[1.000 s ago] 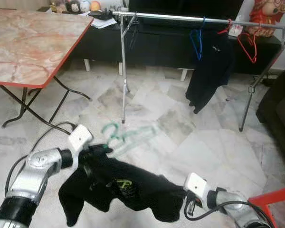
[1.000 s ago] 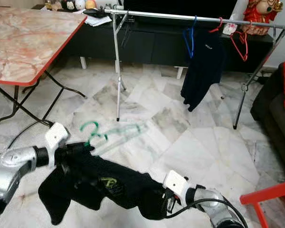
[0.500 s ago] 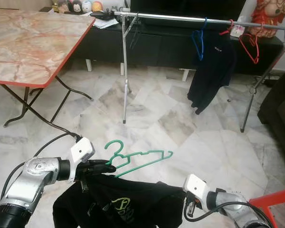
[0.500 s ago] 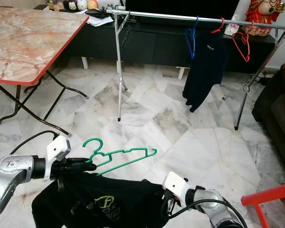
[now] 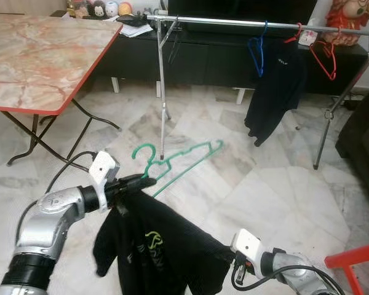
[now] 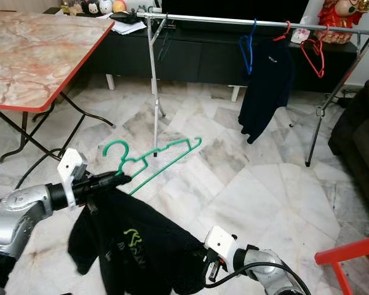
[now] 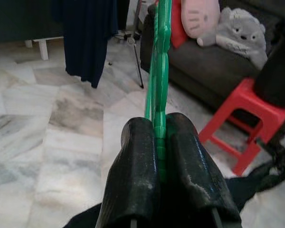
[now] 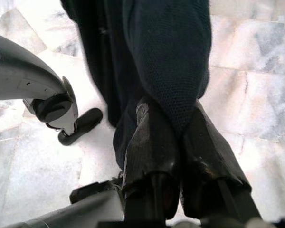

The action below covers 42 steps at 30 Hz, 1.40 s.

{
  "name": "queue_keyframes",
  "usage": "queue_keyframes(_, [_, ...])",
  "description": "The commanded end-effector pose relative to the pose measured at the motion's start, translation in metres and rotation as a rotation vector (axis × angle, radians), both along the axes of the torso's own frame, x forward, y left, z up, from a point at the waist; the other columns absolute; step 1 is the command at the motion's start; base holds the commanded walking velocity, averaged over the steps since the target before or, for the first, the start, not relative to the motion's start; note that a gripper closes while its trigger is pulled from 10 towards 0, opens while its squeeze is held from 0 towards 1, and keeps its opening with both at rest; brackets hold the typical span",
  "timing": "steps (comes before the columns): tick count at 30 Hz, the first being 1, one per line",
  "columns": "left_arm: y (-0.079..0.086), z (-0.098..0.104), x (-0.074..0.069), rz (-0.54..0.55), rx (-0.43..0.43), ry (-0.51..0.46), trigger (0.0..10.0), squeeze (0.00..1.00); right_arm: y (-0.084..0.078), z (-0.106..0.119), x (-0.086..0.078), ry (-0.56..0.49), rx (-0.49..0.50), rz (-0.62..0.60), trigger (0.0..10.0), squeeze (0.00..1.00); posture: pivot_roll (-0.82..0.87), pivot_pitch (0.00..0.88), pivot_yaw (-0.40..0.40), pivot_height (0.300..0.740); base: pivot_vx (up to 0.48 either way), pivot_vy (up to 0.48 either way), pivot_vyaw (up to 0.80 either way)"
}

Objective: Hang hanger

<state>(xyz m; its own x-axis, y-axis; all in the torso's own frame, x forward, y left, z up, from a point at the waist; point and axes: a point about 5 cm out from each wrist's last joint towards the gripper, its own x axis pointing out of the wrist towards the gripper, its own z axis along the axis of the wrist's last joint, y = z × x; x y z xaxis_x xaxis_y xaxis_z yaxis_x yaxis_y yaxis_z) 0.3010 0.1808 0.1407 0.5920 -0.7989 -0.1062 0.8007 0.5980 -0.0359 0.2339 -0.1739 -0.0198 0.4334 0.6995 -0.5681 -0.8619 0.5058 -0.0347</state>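
Well short of the clothes rail, my left gripper pinches the green hanger; my right gripper clamps the black shirt draped beneath. I should lift level, hook leading toward that rail.

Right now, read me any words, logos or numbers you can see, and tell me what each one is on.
Black shirt held by both grippers: a yellow-green print, too blurred to read.
Dark garment hanging on the rack: small white lettering, too small to read.
No other text is legible.
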Motion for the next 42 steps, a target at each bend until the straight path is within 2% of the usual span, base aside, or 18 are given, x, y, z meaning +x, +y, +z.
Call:
queue_keyframes(1, [-0.0008,0.0129,0.002,0.004,-0.036,-0.04,10.0,0.0,-0.0015,-0.0009,-0.0022,0.0,0.009,-0.015,10.0,1.0,0.02,0.055,-0.057,0.74,0.0,0.0,0.0])
queue_keyframes(7, [-0.001,0.0095,-0.0029,-0.005,-0.037,-0.018,10.0,0.0,-0.001,-0.0013,-0.0025,0.004,0.012,-0.015,10.0,1.0,0.03,0.055,-0.063,0.74,0.0,0.0,0.0])
queue_keyframes(14, [-0.0007,0.0145,0.0004,0.033,-0.074,-0.036,10.0,0.0,0.0012,-0.0008,-0.0008,0.002,0.013,-0.017,10.0,1.0,0.03,0.055,-0.066,0.74,0.0,0.0,0.0])
queue_keyframes(34, [-0.0057,0.0117,0.0008,0.041,-0.07,-0.029,10.0,0.0,0.0021,-0.0019,-0.001,0.001,0.006,-0.022,10.0,1.0,0.03,0.052,-0.067,0.74,0.0,0.0,0.0])
queue_keyframes(35, [-0.0059,0.0115,0.0006,0.04,-0.069,-0.028,10.0,0.0,0.0025,-0.0018,-0.0008,0.0,0.005,-0.022,10.0,0.89,0.03,0.051,-0.067,0.74,0.0,0.0,0.0])
queue_keyframes(36, [-0.0061,0.0113,0.0005,0.039,-0.068,-0.027,10.0,0.0,0.0026,-0.0018,-0.0006,-0.001,0.004,-0.022,10.0,0.54,0.03,0.052,-0.068,0.74,0.0,0.0,0.0])
queue_keyframes(37, [-0.0063,0.0111,0.0003,0.038,-0.068,-0.027,10.0,0.0,0.0029,-0.0018,-0.0005,-0.002,0.002,-0.021,10.0,0.0,0.02,0.052,-0.068,0.74,0.0,0.0,0.0])
queue_keyframes(42, [-0.0066,0.0096,-0.0004,0.035,-0.063,-0.022,10.0,0.0,0.0031,-0.0018,-0.0002,-0.007,-0.002,-0.021,10.0,0.0,0.03,0.052,-0.07,0.74,0.0,0.0,0.0])
